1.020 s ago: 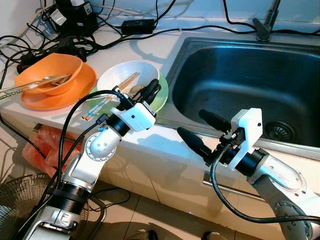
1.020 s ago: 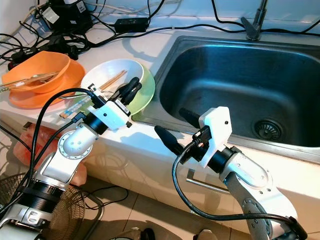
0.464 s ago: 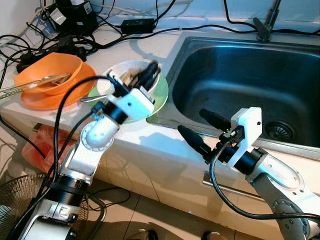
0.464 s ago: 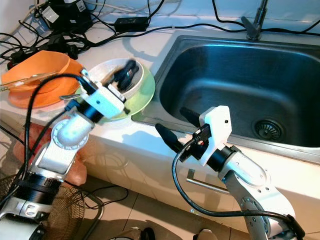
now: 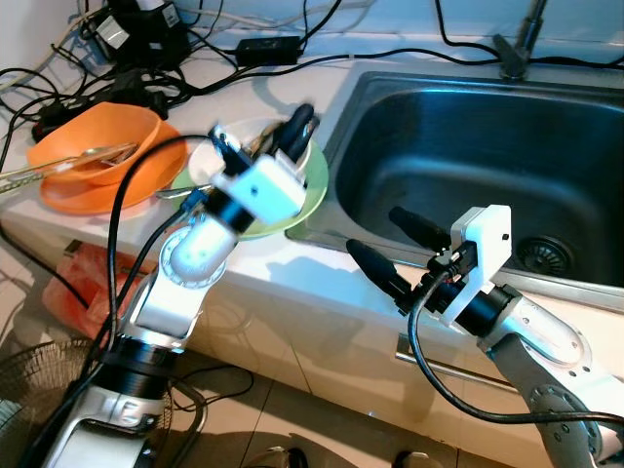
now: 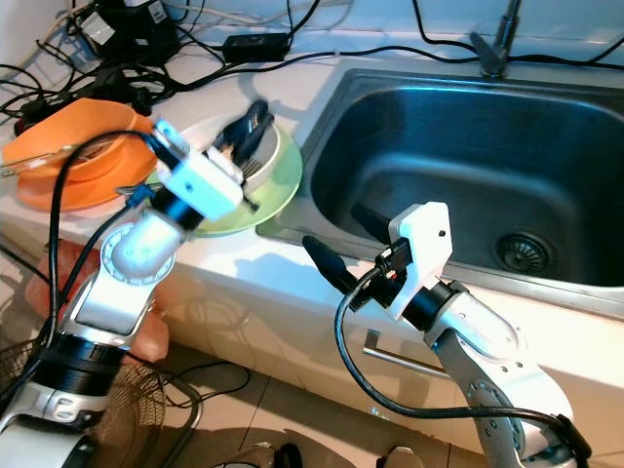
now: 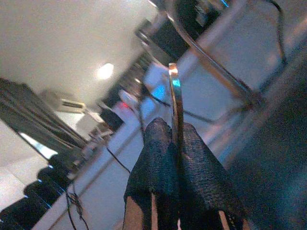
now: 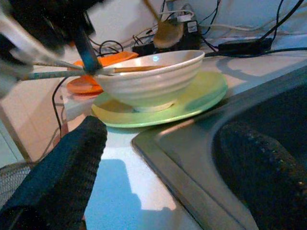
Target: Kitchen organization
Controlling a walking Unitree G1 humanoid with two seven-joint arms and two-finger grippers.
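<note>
left tool (image 5: 300, 124) pinching a thin metal utensil over the white bowl

left tool fingers pressed together on a slim metal utensil (image 7: 175, 103), likely a spoon handle, raised just above the white bowl (image 8: 148, 76). bowl sits on a green plate (image 8: 196, 98) on the table (image 5: 292, 273), chopsticks (image 8: 129, 69) in it. past the bowl, away from the sink (image 5: 468, 146), an orange bowl (image 5: 97, 141) on an orange plate. right tool (image 5: 395, 249) spread, holding nothing, hovers at the sink's near edge. step looks like clearing utensils out of the bowl; next move calls for carrying it to the sink without dropping it.
</note>
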